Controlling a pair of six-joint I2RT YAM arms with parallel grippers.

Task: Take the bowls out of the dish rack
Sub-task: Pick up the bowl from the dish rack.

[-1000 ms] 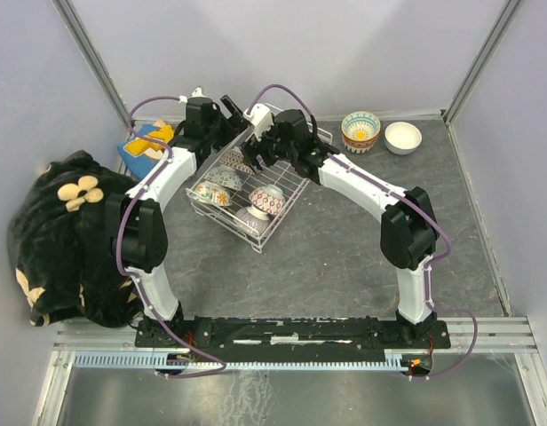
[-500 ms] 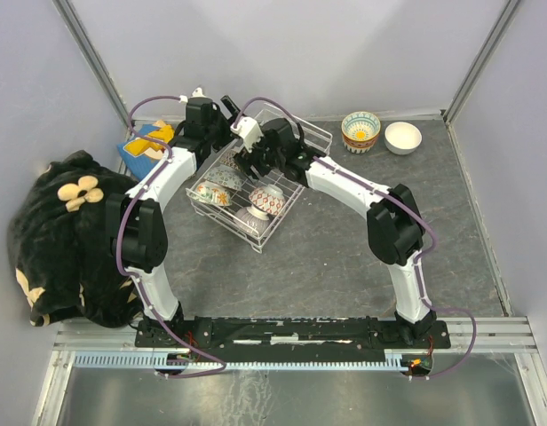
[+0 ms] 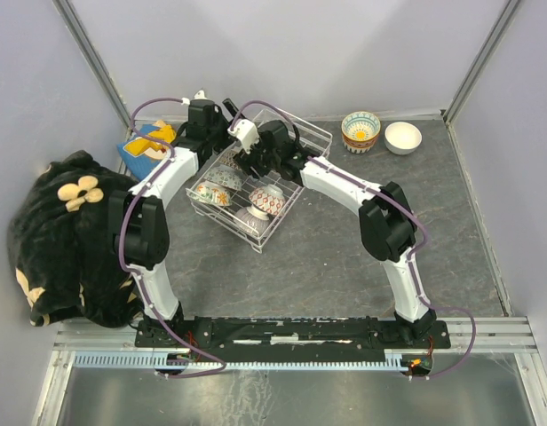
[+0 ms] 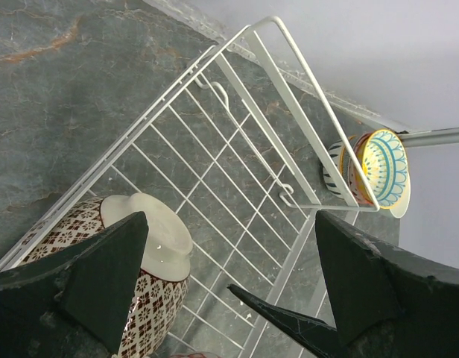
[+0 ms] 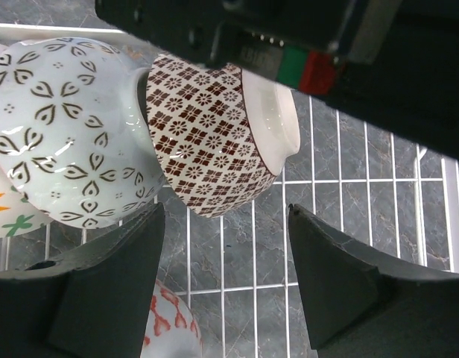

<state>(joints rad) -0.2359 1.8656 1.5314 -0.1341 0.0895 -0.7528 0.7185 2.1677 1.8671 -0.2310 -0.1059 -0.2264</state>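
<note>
Bowl [image 5: 214,134], brown lattice, in wrist views only

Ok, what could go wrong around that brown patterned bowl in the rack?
The brown diamond-patterned ceramic bowl rests against the white leaf-motif bowl; lifting it may topple that neighbour. Both the right pincer and left pincer crowd the same end of the white wire dish rack, so they could collide.

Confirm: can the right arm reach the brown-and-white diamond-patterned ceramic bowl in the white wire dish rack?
Probably yes. The right gripper faces the brown-and-white diamond-patterned ceramic bowl, jaws open, nothing between them; the white leaf-patterned bowl crowds one side.
</note>
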